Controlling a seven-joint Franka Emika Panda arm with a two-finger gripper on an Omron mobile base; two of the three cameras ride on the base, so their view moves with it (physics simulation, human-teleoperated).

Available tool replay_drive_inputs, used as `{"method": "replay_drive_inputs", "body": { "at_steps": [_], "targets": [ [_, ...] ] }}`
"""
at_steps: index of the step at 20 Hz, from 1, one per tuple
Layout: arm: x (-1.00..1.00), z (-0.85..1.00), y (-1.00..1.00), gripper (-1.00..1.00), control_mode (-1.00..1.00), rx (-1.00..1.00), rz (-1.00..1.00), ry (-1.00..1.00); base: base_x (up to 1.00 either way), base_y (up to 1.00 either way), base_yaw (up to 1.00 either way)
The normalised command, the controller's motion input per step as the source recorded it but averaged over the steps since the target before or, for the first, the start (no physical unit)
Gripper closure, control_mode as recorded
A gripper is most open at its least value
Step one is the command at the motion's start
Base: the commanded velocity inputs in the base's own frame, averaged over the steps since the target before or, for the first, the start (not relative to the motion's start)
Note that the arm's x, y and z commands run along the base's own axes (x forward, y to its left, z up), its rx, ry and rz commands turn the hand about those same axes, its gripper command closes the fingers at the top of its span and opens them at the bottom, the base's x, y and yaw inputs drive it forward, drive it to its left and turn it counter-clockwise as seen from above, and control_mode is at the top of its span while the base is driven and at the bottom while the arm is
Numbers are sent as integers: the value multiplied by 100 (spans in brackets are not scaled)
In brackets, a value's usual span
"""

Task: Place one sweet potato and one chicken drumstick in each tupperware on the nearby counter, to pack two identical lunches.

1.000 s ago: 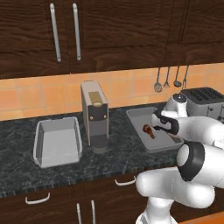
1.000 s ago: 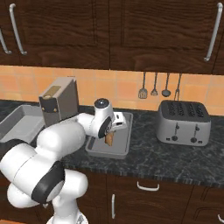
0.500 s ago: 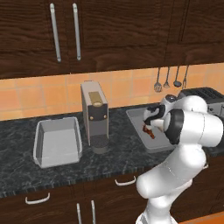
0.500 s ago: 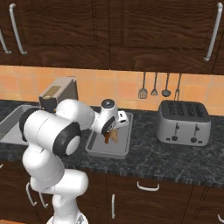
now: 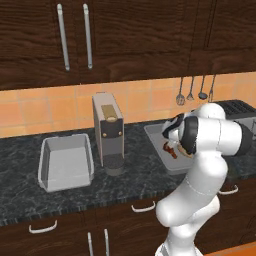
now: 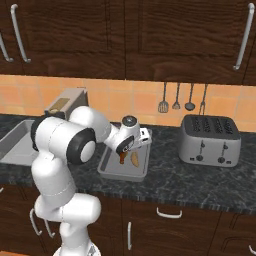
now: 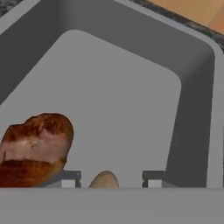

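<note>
Lunch-packing in a rendered kitchen: the white arm's gripper (image 6: 121,152) is hanging low inside the right-hand tupperware (image 6: 111,171), which is sitting on the dark marbled counter (image 6: 200,182) between a grey boxy appliance (image 5: 107,131) and a four-slot toaster (image 6: 209,140). In the hand view, the chicken drumstick (image 7: 36,148) is lying on the tray floor just left of the fingertips (image 7: 153,176), and the tan end of the sweet potato (image 7: 104,180) is showing between the two tips, which are standing wide apart; whether they are touching it cannot be told from these pictures, and nothing appears to be lifted. In the right base view, the sweet potato (image 6: 135,159) is resting on the tray floor near the right wall, with the drumstick (image 6: 121,158) beside it under the hand. A second tupperware (image 5: 66,163) is sitting well apart toward the left end of the counter, and no food is visible in it. Judging by this, one lunch looks packed and the step in hand is a release. To do it well, the fingers should be spreading fully before the hand is rising straight up, so neither piece is dragged over the low sloped wall; any sideways swing should be waiting until the tips are above the rim.
</note>
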Motion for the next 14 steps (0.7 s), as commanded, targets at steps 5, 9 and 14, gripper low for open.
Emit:
{"method": "replay_drive_inputs", "body": {
  "at_steps": [5, 9, 14],
  "targets": [
    [-21, 79, 0, -100, -100, 0, -1, 0, 0, 0, 0],
    [-63, 83, 24, -100, -100, -1, -7, -1, 0, 0, 0],
    [-80, 27, 72, -100, -100, 1, -21, -20, 0, 0, 0]
  ]
}}
